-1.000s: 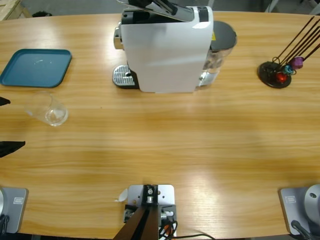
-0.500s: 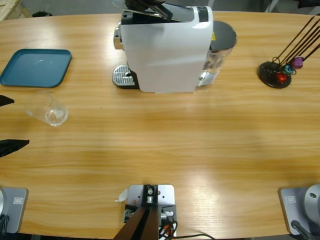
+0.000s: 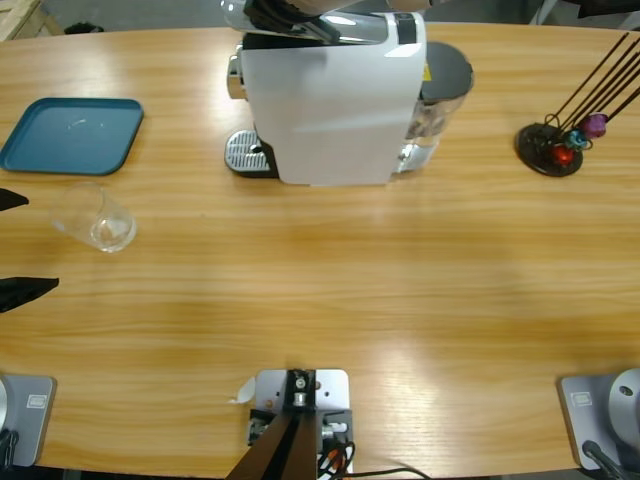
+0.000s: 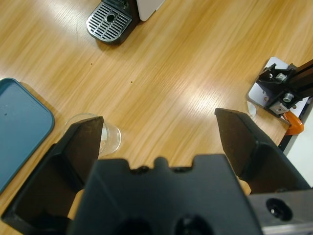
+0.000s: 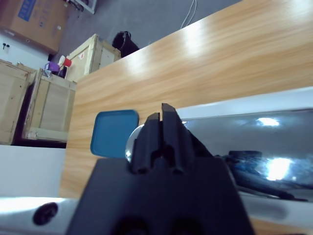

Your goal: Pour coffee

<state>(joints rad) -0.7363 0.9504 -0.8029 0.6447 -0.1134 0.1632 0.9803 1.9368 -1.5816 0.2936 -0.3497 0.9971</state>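
Your left gripper (image 4: 159, 127) hangs wide open and empty over the clear glass cup (image 3: 95, 220), ready to grasp it; no coffee shows. Your right gripper (image 5: 164, 132), jaws closed together, presses the white boxy coffee machine's (image 3: 330, 95) chrome lid.

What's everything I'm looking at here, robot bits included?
Coffee machine: one, white, back middle of the table.
Drip tray: one, silver grille, at the machine's left foot.
Glass cup: one, clear, left side of the table, in front of the tray.
Tray: one, blue, back left.
Capsule stand: one, black with coloured capsules, back right.
Table: one, wooden.
Left claw: one, black, open, above the table near the cup.
Right claw: one, black, shut, at the machine's top.
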